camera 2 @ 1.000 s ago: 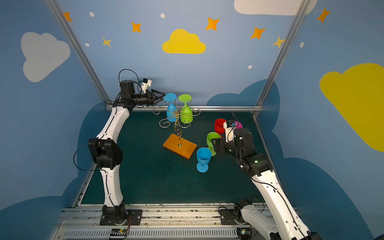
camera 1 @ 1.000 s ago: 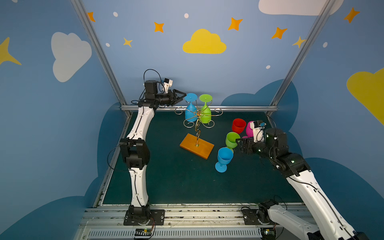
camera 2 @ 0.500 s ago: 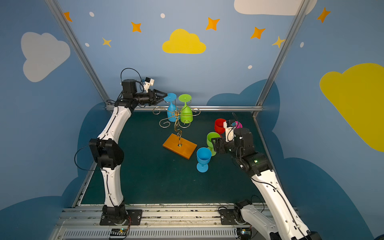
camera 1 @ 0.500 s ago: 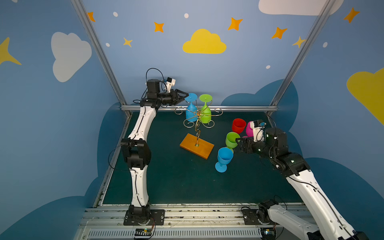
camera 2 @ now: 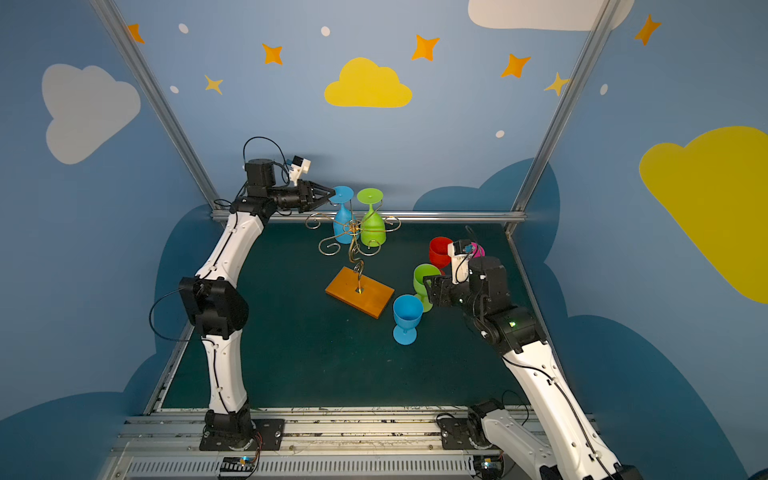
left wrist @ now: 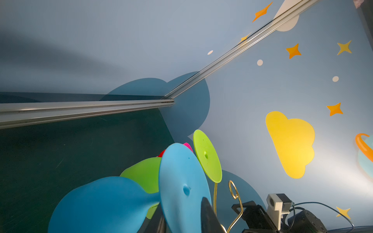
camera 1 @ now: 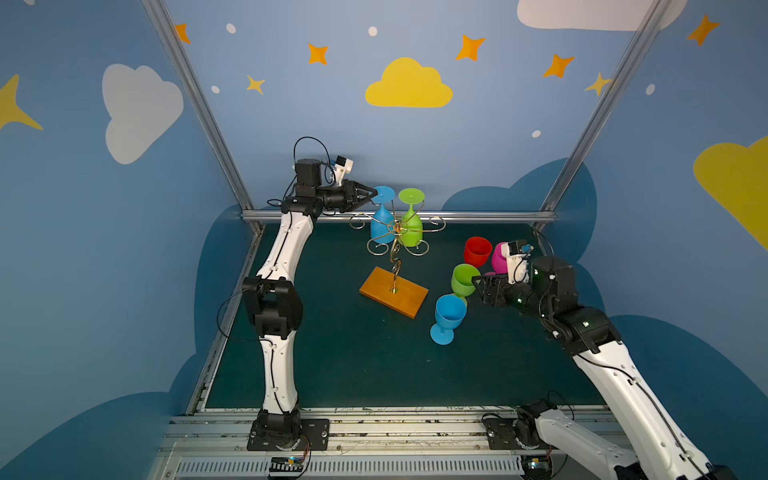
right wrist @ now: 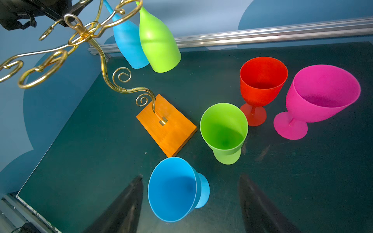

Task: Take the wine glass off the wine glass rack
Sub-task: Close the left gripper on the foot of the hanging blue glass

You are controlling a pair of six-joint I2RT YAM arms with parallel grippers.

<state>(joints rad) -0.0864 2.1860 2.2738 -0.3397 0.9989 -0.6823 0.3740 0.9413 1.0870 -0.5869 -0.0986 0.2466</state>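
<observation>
dark green table (camera 1: 332, 365), rack base (camera 1: 393, 291), four upright glasses (right wrist: 224, 132)

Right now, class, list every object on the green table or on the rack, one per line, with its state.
Gold wire wine glass rack: upright.
Hanging blue plastic glass: inverted on rack.
Hanging green glass: inverted on rack.
Standing blue glass: upright on table.
Standing green glass: upright.
Red glass: upright.
Pink glass: upright.

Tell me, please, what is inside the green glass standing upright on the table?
Nothing shows inside the upright green glass: the right wrist view looks into its bowl, which appears empty. Its stem is hidden beneath the bowl.
</observation>
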